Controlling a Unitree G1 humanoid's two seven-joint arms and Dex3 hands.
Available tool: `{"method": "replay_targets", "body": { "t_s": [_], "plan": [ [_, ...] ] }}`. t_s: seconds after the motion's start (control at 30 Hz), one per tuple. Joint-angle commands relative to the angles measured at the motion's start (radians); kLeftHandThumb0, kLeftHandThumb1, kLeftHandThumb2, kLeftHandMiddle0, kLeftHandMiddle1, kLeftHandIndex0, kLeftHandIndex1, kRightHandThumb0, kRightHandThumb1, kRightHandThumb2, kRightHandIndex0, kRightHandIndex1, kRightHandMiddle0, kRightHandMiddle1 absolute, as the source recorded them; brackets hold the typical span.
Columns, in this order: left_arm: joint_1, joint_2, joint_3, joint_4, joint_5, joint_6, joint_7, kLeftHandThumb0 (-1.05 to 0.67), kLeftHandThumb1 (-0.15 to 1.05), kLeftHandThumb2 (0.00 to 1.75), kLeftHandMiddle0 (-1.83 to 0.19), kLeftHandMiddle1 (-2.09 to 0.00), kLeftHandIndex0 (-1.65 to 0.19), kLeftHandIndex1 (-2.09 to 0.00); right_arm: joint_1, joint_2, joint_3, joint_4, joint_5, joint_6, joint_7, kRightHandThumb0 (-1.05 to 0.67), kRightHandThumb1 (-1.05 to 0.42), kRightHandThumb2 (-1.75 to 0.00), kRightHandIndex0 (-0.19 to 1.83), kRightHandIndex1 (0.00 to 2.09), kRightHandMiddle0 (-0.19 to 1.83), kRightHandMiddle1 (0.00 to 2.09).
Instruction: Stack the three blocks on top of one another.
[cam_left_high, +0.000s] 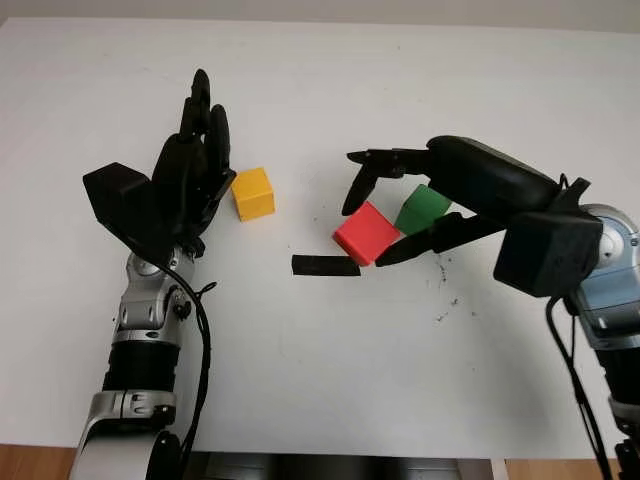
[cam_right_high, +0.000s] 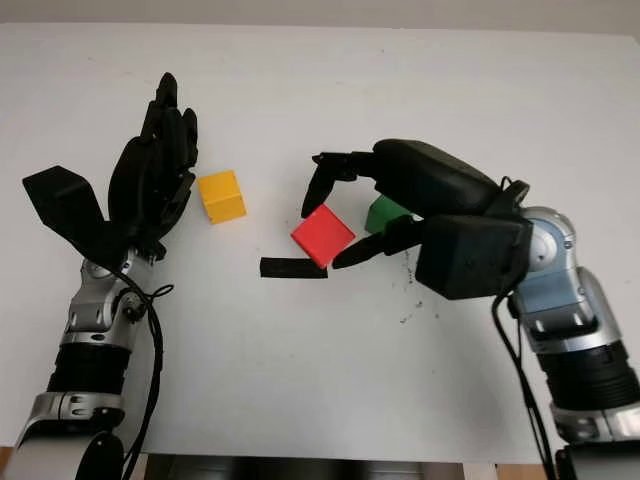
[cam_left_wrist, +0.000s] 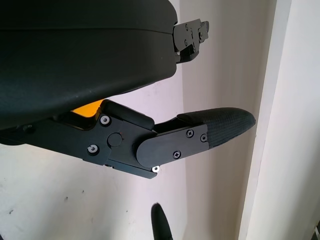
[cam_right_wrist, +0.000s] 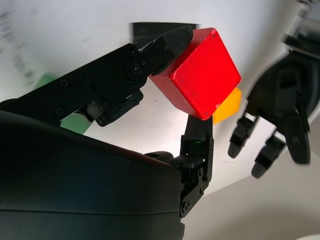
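Observation:
My right hand (cam_left_high: 368, 225) is shut on the red block (cam_left_high: 366, 233), pinching it between thumb and fingers just above the table near the middle. The same red block (cam_right_wrist: 200, 75) appears tilted in the right wrist view. A green block (cam_left_high: 421, 209) sits right behind it, partly hidden under the right hand. The yellow block (cam_left_high: 253, 193) stands alone to the left. My left hand (cam_left_high: 195, 150) is open, held upright just left of the yellow block without touching it.
A strip of black tape (cam_left_high: 325, 265) lies on the white table (cam_left_high: 330, 370) just in front of the red block. Small dark marks (cam_left_high: 441, 300) dot the table to the right.

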Motion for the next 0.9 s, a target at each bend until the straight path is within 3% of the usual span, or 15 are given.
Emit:
{"method": "replay_targets", "body": {
  "t_s": [0.0, 0.37, 0.87],
  "plan": [
    [0.012, 0.0, -0.001, -0.026, -0.003, 0.005, 0.001, -0.73, 1.05, 0.67, 0.19, -0.01, 0.19, 0.0, 0.009, 0.043, -0.001, -0.039, 0.024, 0.073, -0.014, -0.44, -0.94, -0.07, 0.26, 0.01, 0.39, 1.49],
    [0.026, 0.004, -0.002, -0.047, 0.008, 0.011, 0.016, -0.73, 1.05, 0.66, 0.19, -0.05, 0.19, -0.03, 0.026, 0.201, 0.037, -0.1, 0.001, 0.322, -0.133, -0.48, -0.95, -0.06, 0.2, 0.0, 0.38, 1.57],
    [0.036, 0.004, 0.001, -0.075, 0.004, 0.027, 0.017, -0.74, 1.05, 0.64, 0.18, -0.06, 0.18, -0.05, 0.131, 0.241, 0.066, -0.185, -0.059, 0.419, -0.226, -0.4, -0.94, -0.05, 0.21, 0.03, 0.31, 1.65]
  ]
}}
